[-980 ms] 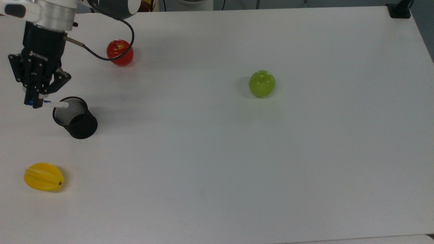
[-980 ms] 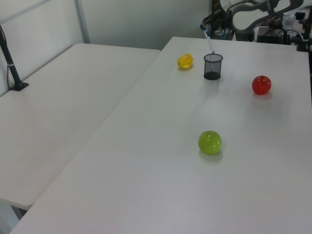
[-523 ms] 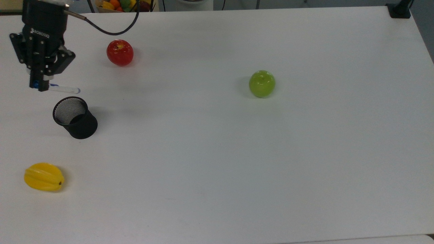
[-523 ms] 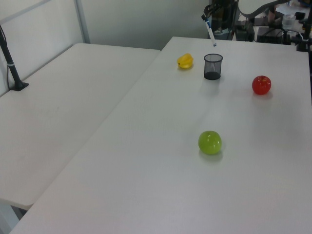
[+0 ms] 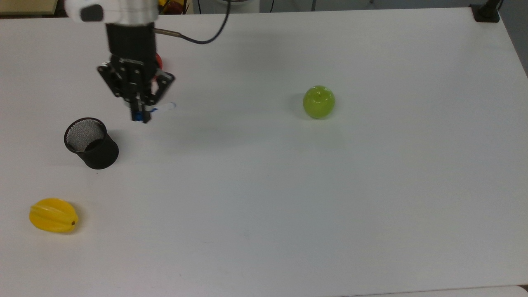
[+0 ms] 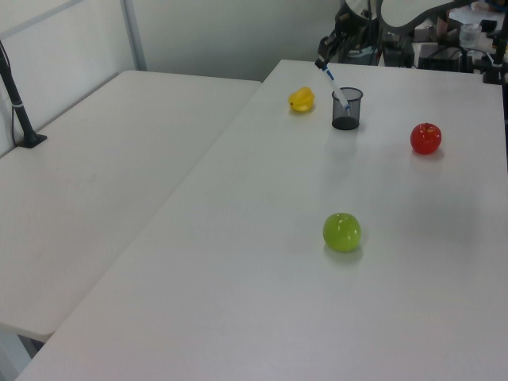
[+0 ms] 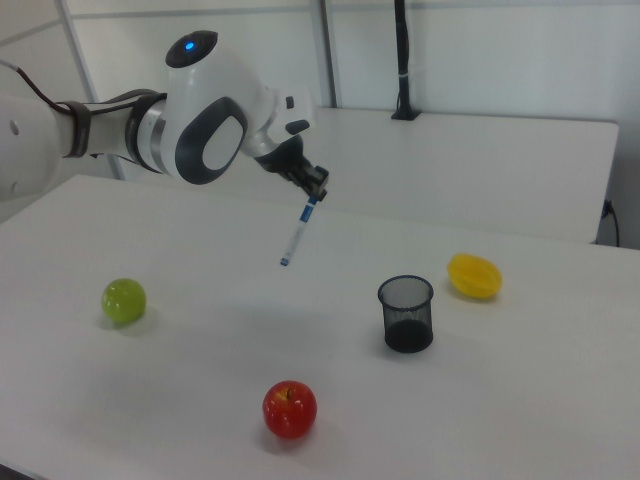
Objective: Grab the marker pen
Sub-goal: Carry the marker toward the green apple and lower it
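The white table (image 5: pixel 288 198) stretched under me, with a second white table (image 6: pixel 103 182) just beside it on the left view's left. My arm (image 7: pixel 190 125) reached over the table from the right view's left. My gripper (image 5: pixel 139 117) hung in the air, clamped on the blue-capped end of the marker pen (image 7: pixel 297 233), which slanted down from my fingers and hung clear of the table. In the top view the gripper sat to the right of the black mesh cup (image 5: pixel 91 143) and apart from it; the cup stood upright on the table. The red apple (image 7: pixel 289 409) lay near the cup in the right view, the green apple (image 5: pixel 318 102) well apart toward the top view's right, and the yellow fruit (image 5: pixel 53 215) below the cup in the top view.
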### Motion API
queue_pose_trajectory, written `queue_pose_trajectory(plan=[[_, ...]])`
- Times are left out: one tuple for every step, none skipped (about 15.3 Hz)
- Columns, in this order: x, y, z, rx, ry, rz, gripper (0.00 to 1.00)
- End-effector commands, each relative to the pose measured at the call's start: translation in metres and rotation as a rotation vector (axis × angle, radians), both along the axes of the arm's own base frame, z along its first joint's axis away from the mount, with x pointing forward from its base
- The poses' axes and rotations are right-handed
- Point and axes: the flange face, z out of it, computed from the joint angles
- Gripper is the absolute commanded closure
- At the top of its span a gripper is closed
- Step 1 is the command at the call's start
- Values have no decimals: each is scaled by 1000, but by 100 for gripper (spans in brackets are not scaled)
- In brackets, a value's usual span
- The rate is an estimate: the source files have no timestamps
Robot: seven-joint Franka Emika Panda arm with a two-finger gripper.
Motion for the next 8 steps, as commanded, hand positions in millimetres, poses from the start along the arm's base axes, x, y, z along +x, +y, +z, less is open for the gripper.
queue_pose_trajectory(plan=[[-3,54,-23,46,100,70,100],[-1,73,-38,49,132,99,100],[0,86,-47,53,149,114,100],[2,94,-56,54,162,124,100],[3,105,-67,54,179,137,100],[5,112,-75,51,192,150,100],[6,120,-87,51,207,160,100],[7,131,-101,51,225,176,100]])
